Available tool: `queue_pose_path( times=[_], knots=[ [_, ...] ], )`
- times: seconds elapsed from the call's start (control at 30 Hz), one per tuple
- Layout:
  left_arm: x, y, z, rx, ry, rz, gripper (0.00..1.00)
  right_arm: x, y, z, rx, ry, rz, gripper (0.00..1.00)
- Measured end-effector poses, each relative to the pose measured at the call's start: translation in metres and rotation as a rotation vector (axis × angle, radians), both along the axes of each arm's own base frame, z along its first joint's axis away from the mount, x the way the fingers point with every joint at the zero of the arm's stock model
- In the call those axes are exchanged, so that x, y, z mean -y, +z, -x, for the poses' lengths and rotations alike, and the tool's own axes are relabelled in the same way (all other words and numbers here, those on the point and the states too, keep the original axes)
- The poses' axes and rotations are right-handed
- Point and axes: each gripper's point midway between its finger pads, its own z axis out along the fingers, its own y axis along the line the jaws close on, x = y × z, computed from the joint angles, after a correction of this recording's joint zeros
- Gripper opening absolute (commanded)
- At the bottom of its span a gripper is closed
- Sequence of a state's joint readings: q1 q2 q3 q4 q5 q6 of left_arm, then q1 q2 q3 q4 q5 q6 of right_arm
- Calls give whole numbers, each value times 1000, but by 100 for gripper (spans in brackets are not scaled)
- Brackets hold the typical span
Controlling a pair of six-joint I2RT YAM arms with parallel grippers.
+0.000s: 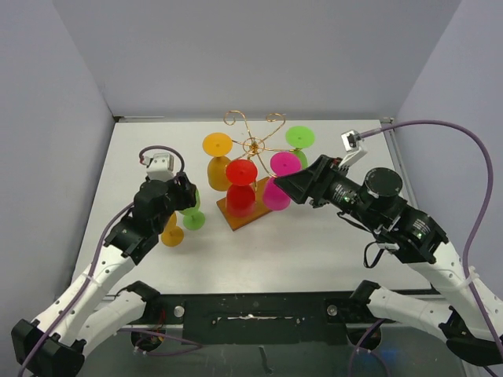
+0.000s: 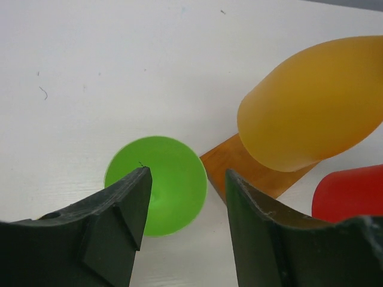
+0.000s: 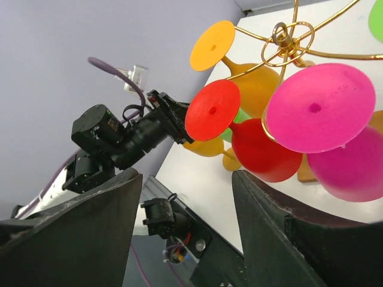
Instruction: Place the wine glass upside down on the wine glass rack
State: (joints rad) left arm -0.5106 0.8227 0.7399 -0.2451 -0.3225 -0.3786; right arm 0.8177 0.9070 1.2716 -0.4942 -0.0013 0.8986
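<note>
Wire arms of the wine glass rack point(image 1: 253, 146), mid-table, carry four upside-down glasses by our count: orange glass point(image 1: 218, 144), red glass point(image 1: 241, 171), magenta glass point(image 1: 285, 163), green glass point(image 1: 299, 137). Two remain on the table left of it, a second green glass point(image 1: 192, 219) and a second orange glass point(image 1: 172, 236), so we judge the work partly done. The left gripper point(image 2: 187, 177) hovers half open over that second green glass, and the right gripper point(image 3: 187, 176) gapes empty beside the magenta glass.

Wine glass rack point(image 3: 286, 34): thin gold wire, seen as polished metal, glossy. Base point(image 2: 239, 164): brown wood, smooth, satin sheen. Orange glass point(image 2: 311, 101): frosted, matt, translucent (plastic, by look). Pink glass point(image 3: 316, 107), red glass point(image 3: 212, 110): smooth, semi-matt. Table point(image 2: 119, 72): white, matt, faint grain noted. Left gripper point(image 2: 188, 179) fingers point(image 2: 114, 221): dark matt plastic, edges chipped rough.
</note>
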Motion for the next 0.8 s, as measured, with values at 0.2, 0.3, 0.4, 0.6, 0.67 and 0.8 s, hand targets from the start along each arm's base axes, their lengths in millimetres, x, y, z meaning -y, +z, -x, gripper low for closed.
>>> queue_pose_path(
  times=[0.2,0.3,0.4,0.6,0.67,0.8],
  knots=[
    [7,-24,-7,-97,-18,-10,46,7,4,-4,104,-6,75,60],
    [15,-33,-7,-135,-55,0,46,6,0,-14,131,-25,122,59],
    [21,-41,-7,-165,-81,4,46,5,-8,-24,142,-46,168,59],
    [25,-63,-10,-241,-84,-25,36,10,-2,-35,194,-93,187,58],
    [25,-67,-11,-262,-85,-38,30,11,2,-38,208,-108,184,58],
    [28,-63,-20,-276,-85,-55,17,11,7,-42,230,-120,177,58]
  ],
)
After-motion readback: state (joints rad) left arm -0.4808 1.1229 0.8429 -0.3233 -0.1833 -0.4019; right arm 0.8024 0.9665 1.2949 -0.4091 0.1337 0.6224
